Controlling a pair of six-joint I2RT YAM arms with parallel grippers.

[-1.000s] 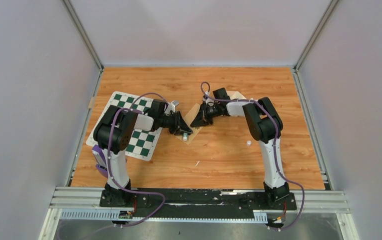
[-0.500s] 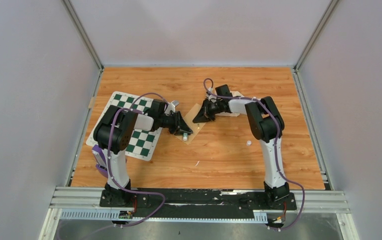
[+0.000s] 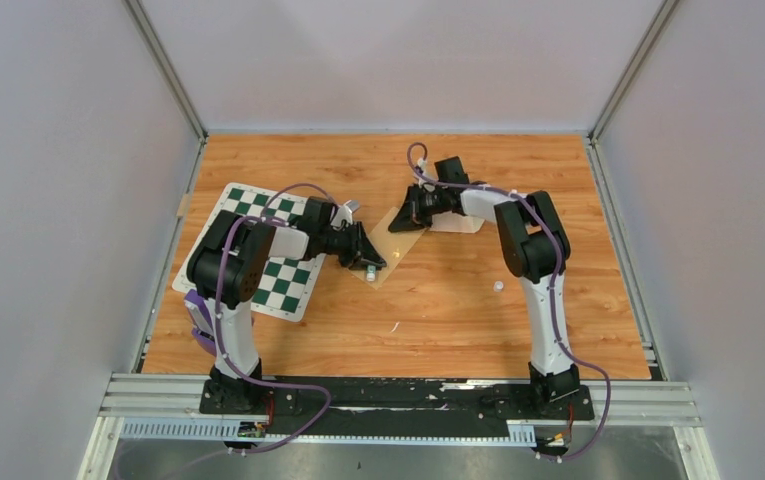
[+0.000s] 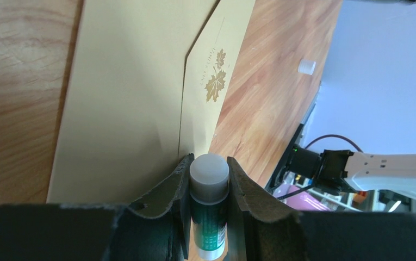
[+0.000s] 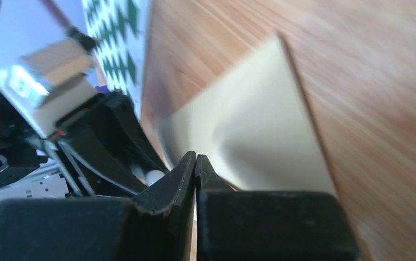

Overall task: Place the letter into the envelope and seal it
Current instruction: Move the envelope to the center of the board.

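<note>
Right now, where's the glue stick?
Start at the wooden table, then find the checkered mat on its left. The left gripper, beside the mat, pinches the glue stick. It's the only tube here: green label, white tip, pointing at the tan envelope.

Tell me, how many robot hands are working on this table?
2. The left hand holds a glue stick at the near end of the tan envelope; the right hand, shut, is at its far end.
</note>
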